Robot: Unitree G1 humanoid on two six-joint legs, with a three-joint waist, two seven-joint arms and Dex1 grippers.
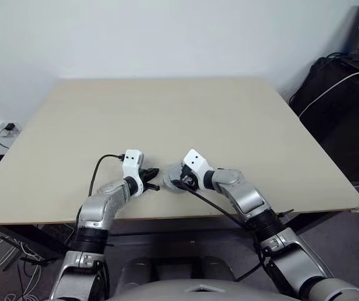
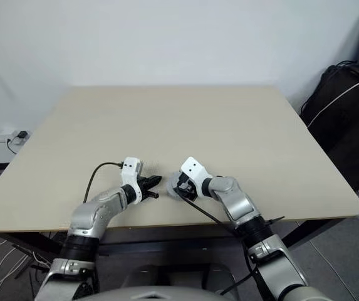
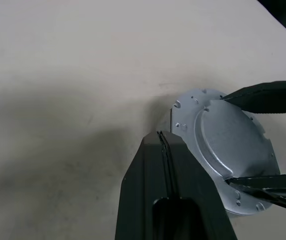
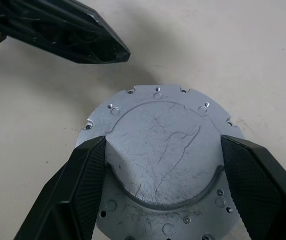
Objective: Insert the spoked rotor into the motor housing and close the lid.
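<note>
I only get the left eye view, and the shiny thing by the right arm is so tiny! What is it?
Observer: It's the lid, a round silver disc. Its smooth, scratched face is up, with a raised middle and little holes round the rim.
Operator: Is the right arm grabbing it?
Observer: Yes. The right end effector has one black finger against each side of that raised middle.
Operator: And the other arm?
Observer: The left end effector is shut. Its tip is close beside the lid's rim, and a strip of bare table shows between them.
</note>
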